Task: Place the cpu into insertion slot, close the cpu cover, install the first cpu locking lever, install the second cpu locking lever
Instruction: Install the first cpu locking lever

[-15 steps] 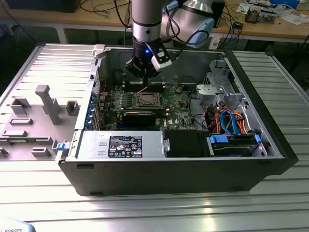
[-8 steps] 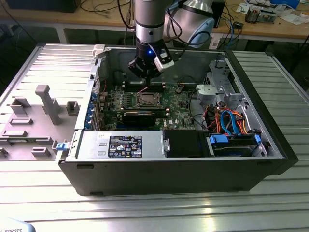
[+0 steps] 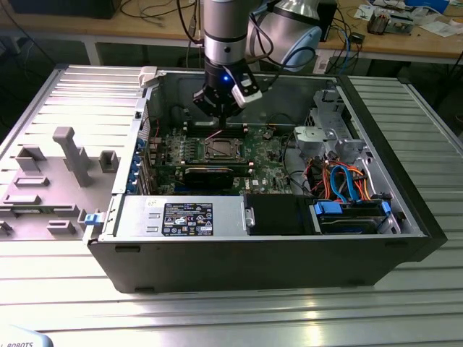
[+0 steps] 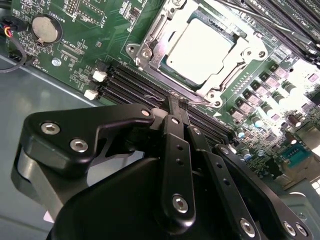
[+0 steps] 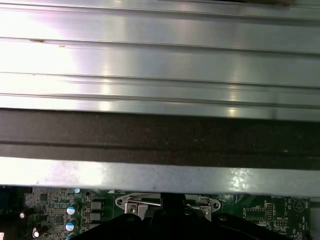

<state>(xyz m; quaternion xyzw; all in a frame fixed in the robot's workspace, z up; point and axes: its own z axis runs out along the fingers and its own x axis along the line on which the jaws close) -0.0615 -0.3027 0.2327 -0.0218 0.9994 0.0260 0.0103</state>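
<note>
In the second wrist view the cpu (image 4: 200,50) lies flat in the insertion slot (image 4: 220,95), its silver top showing through the window of the cpu cover (image 4: 150,47), which lies down around it. My gripper (image 4: 178,102) is shut with nothing between its black fingers. Its tips hover at the socket's edge, over the long black memory slots (image 4: 125,82). In the exterior view the gripper (image 3: 217,114) hangs just behind the insertion slot (image 3: 221,150), inside the open computer case. In the first wrist view the socket's silver rim (image 5: 132,202) sits beside the fingertips (image 5: 172,200). I cannot tell how the locking levers stand.
The case's metal walls (image 3: 155,94) ring the green motherboard (image 3: 268,155). A black graphics card (image 3: 210,173) lies in front of the socket, the power supply (image 3: 181,217) sits at the front, left of centre, and the drive cage with blue and orange cables (image 3: 347,181) sits toward the exterior view's right. A grey fixture tray (image 3: 58,173) stands outside.
</note>
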